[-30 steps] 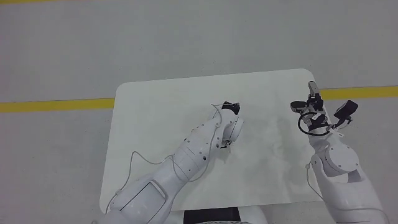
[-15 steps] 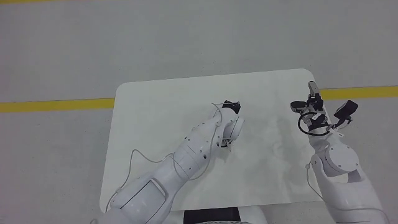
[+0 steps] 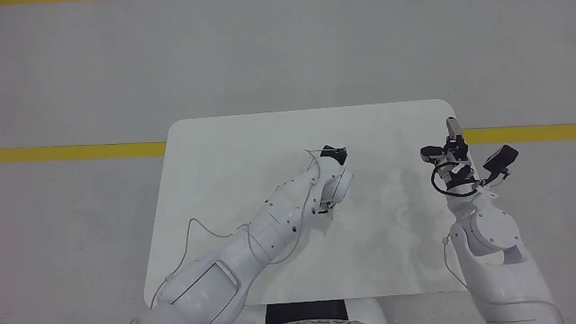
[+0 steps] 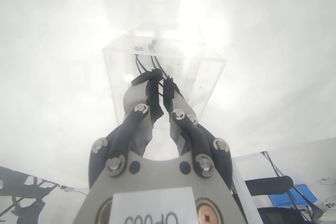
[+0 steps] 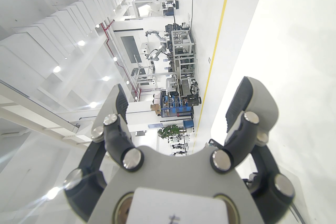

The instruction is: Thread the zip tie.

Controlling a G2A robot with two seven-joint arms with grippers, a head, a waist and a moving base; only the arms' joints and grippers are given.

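- Near the middle of the table (image 3: 225, 171), your left arm lies stretched out long and low, and the left gripper (image 3: 335, 155) points down at the top.
- Up close, its tips reach into a clear box (image 4: 210, 78). The two fingers are squeezed almost together on thin black zip ties (image 4: 152, 46) that stand up inside the box.
- At the table's right edge, your right arm is bent up. The right gripper (image 5: 181, 96) is turned on its side and spread wide, and it holds nothing.
- The left fingers cover the lower ends of the ties.
- The ties are very thin and blend in with the ragged black pads (image 4: 153, 99), so you cannot count them or tell how many are pinched.
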